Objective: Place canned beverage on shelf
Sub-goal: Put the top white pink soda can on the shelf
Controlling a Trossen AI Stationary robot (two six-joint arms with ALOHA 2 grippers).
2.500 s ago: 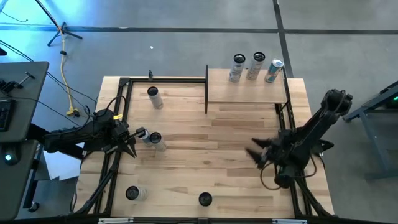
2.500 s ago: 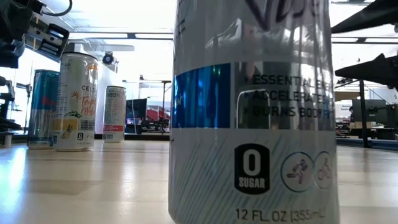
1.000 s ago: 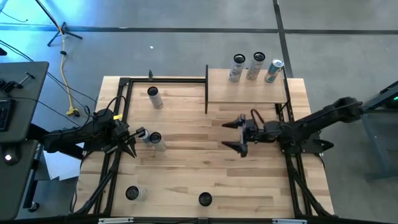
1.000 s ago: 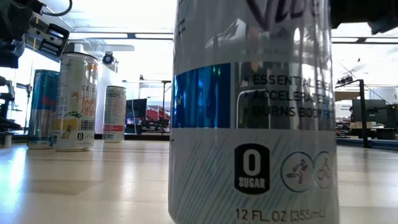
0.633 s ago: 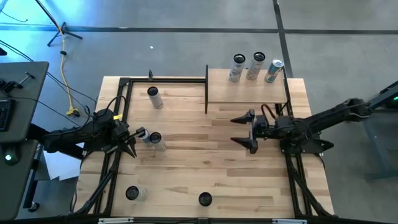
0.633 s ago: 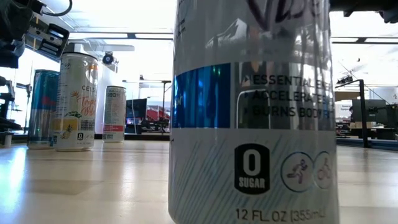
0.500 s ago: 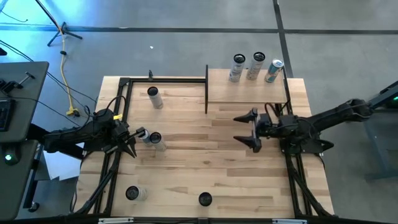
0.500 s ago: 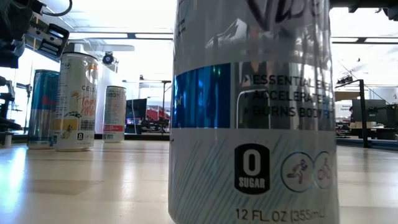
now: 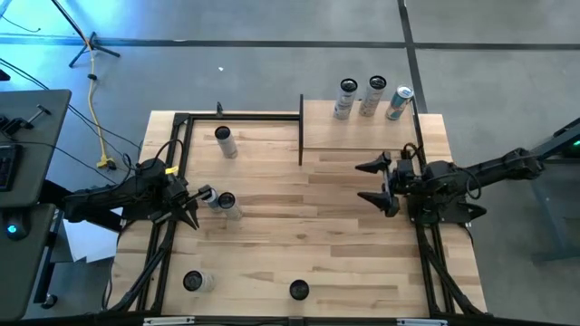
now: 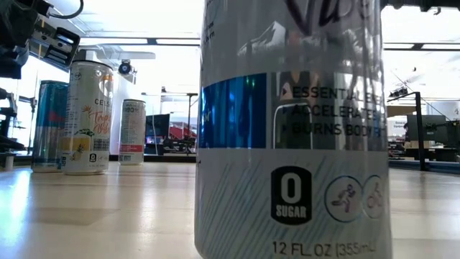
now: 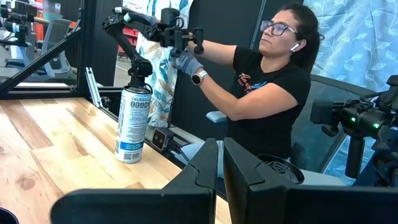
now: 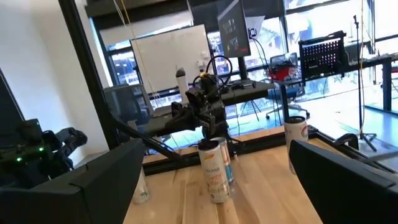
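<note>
The shelf (image 9: 361, 134), a light-wood board on black posts, stands at the table's far right with three cans (image 9: 372, 96) upright on it. Two cans (image 9: 220, 201) stand close together on the table's left, next to my left gripper (image 9: 192, 217), which is shut and touches nothing I can see. My right gripper (image 9: 362, 181) is wide open and empty over the table's right half, just in front of the shelf, pointing toward the left. The right wrist view shows the two cans (image 12: 215, 169) far ahead between its fingers.
Another can (image 9: 224, 141) stands at the far left, one (image 9: 193, 282) at the near left and one (image 9: 299, 290) at the near edge, which fills the low view (image 10: 291, 129). A black frame (image 9: 245, 116) runs along the far side. A person (image 11: 261, 87) sits beyond the table.
My right gripper has drawn back from the table's middle toward the right edge and slightly toward the far edge, staying wide open and empty. The cans have not moved.
</note>
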